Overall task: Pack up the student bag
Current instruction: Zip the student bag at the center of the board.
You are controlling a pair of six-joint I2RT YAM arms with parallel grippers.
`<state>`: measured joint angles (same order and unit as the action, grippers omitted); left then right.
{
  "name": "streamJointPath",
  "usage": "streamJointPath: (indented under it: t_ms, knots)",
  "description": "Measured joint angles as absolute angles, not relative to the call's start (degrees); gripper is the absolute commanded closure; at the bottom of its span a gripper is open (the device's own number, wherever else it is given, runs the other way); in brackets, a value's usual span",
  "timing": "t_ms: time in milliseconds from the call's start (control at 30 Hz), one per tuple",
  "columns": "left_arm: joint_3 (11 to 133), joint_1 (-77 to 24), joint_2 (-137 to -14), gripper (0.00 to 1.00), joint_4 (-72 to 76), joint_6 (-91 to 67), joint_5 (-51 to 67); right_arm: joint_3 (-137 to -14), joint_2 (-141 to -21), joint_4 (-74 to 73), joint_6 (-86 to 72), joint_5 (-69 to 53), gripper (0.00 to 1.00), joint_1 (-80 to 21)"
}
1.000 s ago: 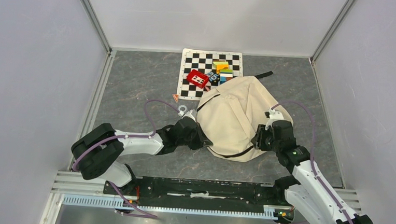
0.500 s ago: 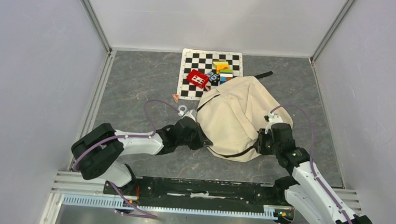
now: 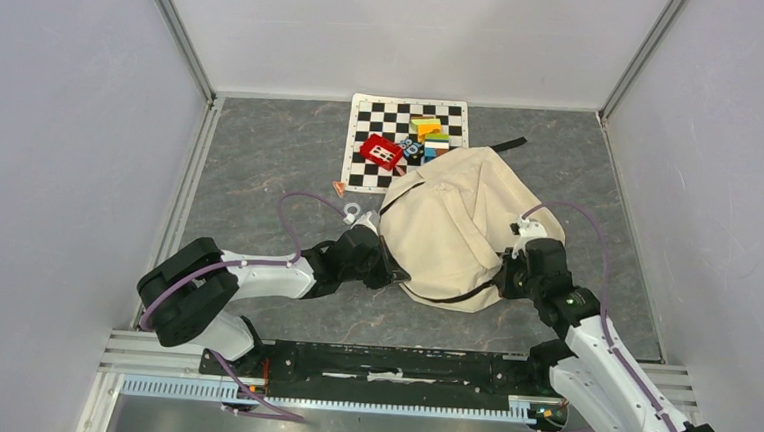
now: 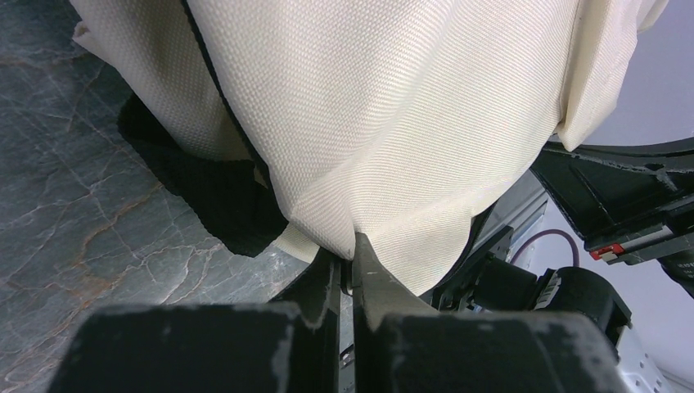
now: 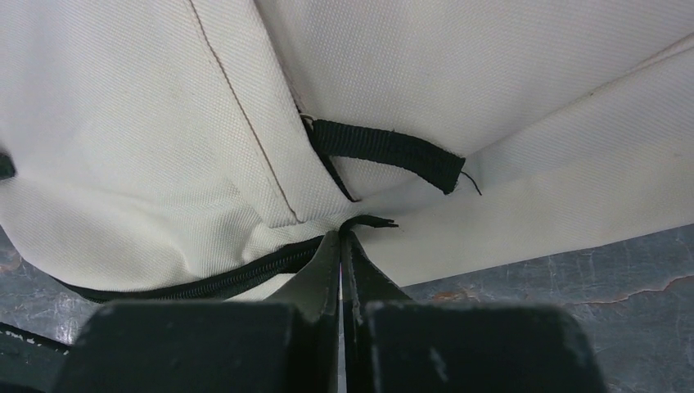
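Bag: the student bag (image 3: 453, 225) lies slumped on the table (image 3: 261, 159) between my two arms, and its far corner overlaps the checkered mat (image 3: 360, 175); the stretch of zipper (image 5: 205, 282) I can see along the near edge looks closed

Left claw: my left gripper (image 4: 353, 246) has its jaws pressed together on a thin fold of cream cloth at the bag's near-left corner

Right claw: my right gripper (image 5: 341, 237) is pinched tight on the seam where the zipper ends, just below a black strap tab (image 5: 385, 147); I cannot tell whether I have the pull itself or only cloth and tape

Things waiting: a red piece (image 3: 381, 152) and some coloured blocks (image 3: 429, 131) sit on the mat, just beyond the bag's far edge

Risk of slipping: both my holds are small pinches at the very fingertips, so if I lift or pull apart sharply, a fold could slide out and the bag would flop back

Risk of a wrong hold: if my right claw holds only fabric, pulling would drag the whole bag and the zipper would not run

Risk of sweeping: the bag lies on the mat's corner, so hauling it toward me could tug the mat and scatter the blocks

Risk of twisting: uneven pulls from my two sides could bunch the cloth over the zipper line and jam it
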<state>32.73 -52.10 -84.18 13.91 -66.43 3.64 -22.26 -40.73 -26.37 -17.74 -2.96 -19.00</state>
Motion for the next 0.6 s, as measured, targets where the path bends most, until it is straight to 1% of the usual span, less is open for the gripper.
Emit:
streamJointPath:
  t_ms: [167,333,433,600]
  knots:
    - [32.7,-52.1,-84.2,0.98,13.9,-66.5,3.6,-22.3,-38.7,-26.9,-17.7,-2.8,1.00,-19.6]
    - [33.0,-52.1,-84.2,0.98,13.8,-66.6,3.6,-22.3,-37.7,-26.8,-17.9,-2.4,1.00,-22.3]
    - [33.3,-52.1,-84.2,0.98,13.6,-66.7,3.5,-22.3,-37.8,-26.6,-18.4,-1.4,1.00,-25.6]
    - [33.9,-52.1,-84.2,0.98,12.9,-66.8,3.1,-22.3,-39.7,-24.9,-20.5,2.3,1.00,-34.3]
